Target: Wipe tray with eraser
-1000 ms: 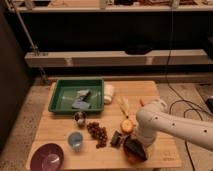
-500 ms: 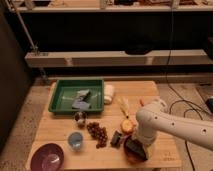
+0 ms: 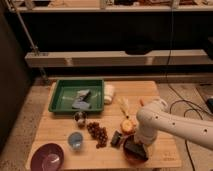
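We're seeing the gripper (image 3: 138,145) hanging low at the front-right of the wooden table (image 3: 150,90); it's mostly hidden under the white arm (image 3: 165,125), but it's closed together, though we can't tell whether it's clamped on anything. The arm is reaching in from the right edge, bending at a rounded elbow, then dropping to the wrist. A dark block, part of the gripper, is hanging near the table's front edge, apparently over sth reddish-brown & round, though we can't tell what. Just left of it a smaller black chunk (image 3: 116,138) is sitting, w/ an orange round item (image 3: 128,126) just behind and a cluster of small brown pieces (image 3: 97,134) further left. A pale yellowish scrap (image 3: 123,106) is lying mid-table. The green tray (image 3: 60,95) is sitting at the back-left of the table, well apart from the gripper, holding blue-grey flat pieces (image 3: 82,99). A white object (image 3: 108,93) is resting just beside the tray's right rim. In front of the tray a small dark round item (image 3: 80,118) is sitting, then a small blue cup (image 3: 75,140), and a purple bowl (image 3: 47,156) at the front-left corner.
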